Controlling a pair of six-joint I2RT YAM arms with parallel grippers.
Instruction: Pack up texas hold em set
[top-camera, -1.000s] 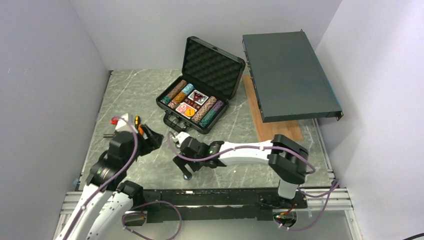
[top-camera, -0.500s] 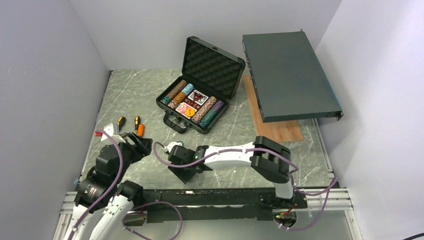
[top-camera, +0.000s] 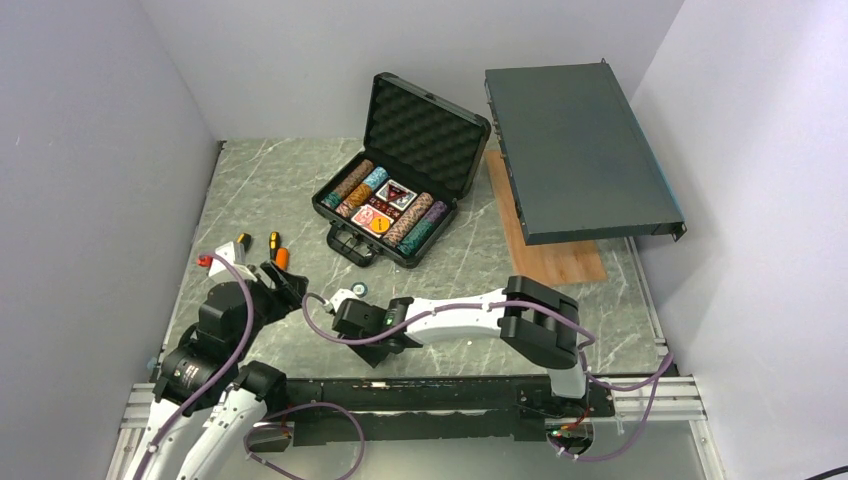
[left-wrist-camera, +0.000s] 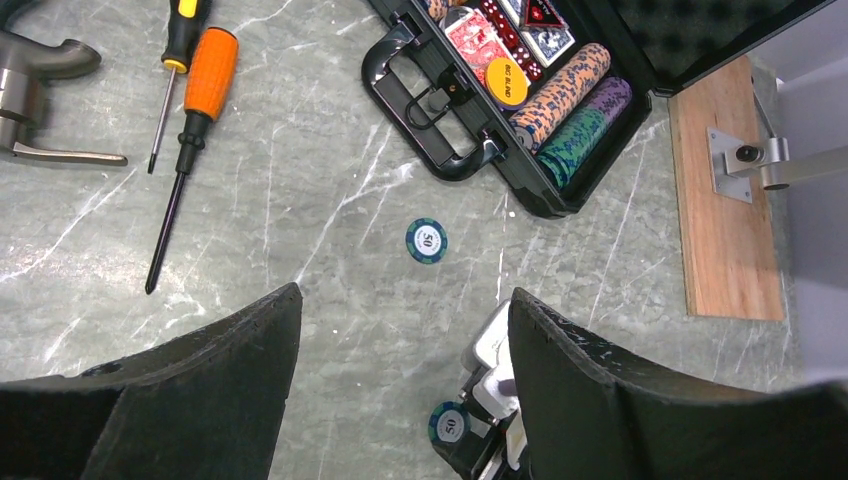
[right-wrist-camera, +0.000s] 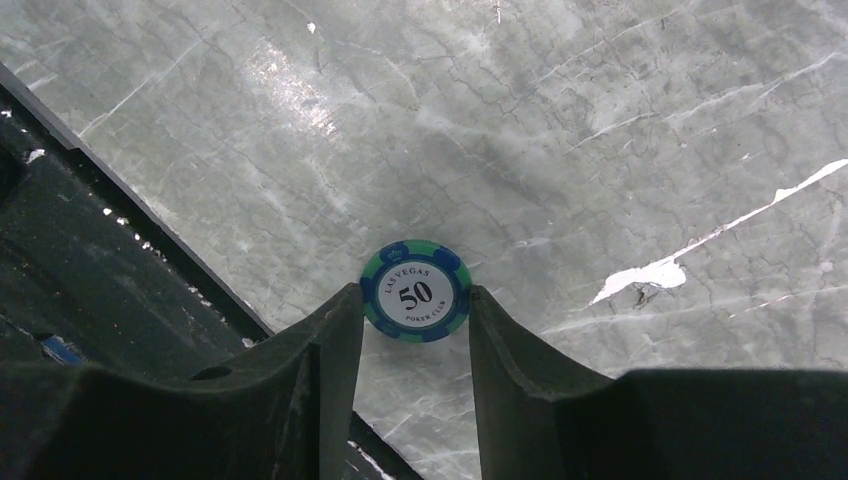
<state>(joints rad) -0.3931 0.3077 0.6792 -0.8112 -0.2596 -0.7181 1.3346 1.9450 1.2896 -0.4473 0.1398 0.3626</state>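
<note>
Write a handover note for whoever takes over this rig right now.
Left gripper: open, empty, above the table.
Right gripper: closed on one green-and-blue 50 chip near the table's front edge.
Second 50 chip: lying loose in front of the open case.
Done: chip rows and cards sit in the case.
To do: both chips in, lid shut.

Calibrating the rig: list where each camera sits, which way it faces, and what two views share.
Top: above and behind the bases, facing down across the table; left arm and right arm show.
Left wrist: above the table, facing down at the case, screwdrivers and loose chip; left gripper fingers show.
Right wrist: low, facing down at the held chip; right gripper fingers show.
Shared: left wrist also sees the held chip.
</note>
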